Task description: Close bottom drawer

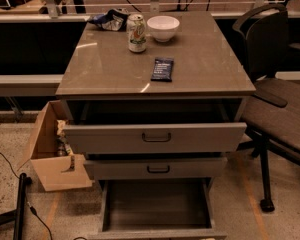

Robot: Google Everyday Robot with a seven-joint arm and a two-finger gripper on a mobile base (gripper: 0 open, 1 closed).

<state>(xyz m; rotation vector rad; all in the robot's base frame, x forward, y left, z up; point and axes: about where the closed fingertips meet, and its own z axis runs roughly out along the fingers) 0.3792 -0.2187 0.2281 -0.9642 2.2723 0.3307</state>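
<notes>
The grey cabinet (155, 84) has all three drawers pulled out. The bottom drawer (155, 204) is pulled out the farthest. Its inside looks empty, and its slim front panel (155, 233) lies at the frame's bottom edge with the handle out of view. The medium drawer (157, 168) above it is out a little. The tall top drawer (155, 137) is out further. My gripper is not in view in this frame.
A can (136, 32), a white bowl (163, 28), a dark packet (162, 69) and a crumpled bag (109, 20) lie on the cabinet top. An open cardboard box (52, 156) stands left of the drawers. An office chair (277, 104) stands at the right. A cable (10, 169) runs on the floor at the left.
</notes>
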